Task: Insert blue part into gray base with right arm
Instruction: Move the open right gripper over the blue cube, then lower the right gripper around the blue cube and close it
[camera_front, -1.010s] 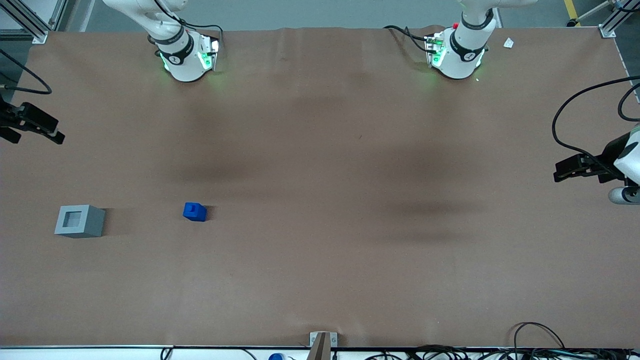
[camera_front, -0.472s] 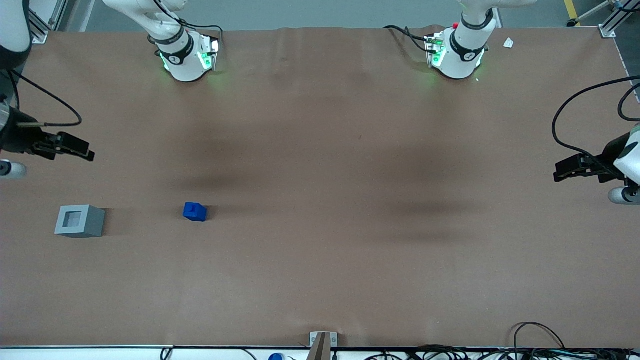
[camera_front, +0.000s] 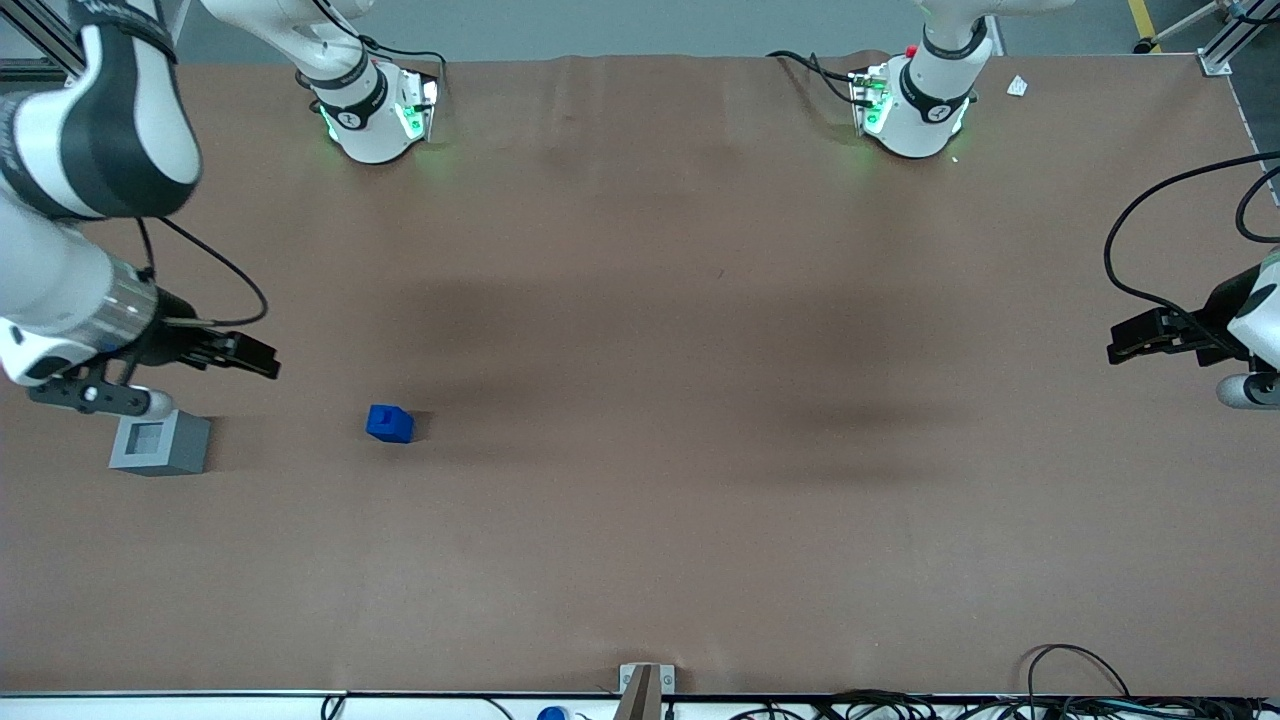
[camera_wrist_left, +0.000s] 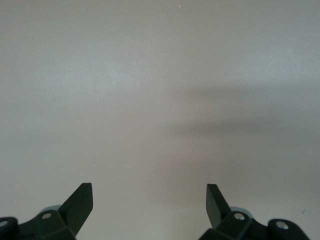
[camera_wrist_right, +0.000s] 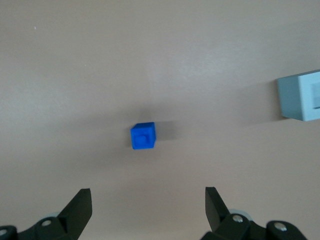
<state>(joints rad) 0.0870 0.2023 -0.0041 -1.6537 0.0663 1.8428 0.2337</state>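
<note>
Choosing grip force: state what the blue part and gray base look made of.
Blue part: likely matte molded plastic, with uniform saturated colour and no glare. Gray base: probably plastic too, with flat, even, dull faces. The gripper hangs above the table, jaws open.

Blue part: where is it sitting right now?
The blue part rests on the table, beside the gray base toward the parked arm's end; the open gripper hangs between them, nearer to the camera.

Even overhead light, soft shadows on the table (camera_front: 640, 560) — wrist views washed-out, slightly blurred.
</note>
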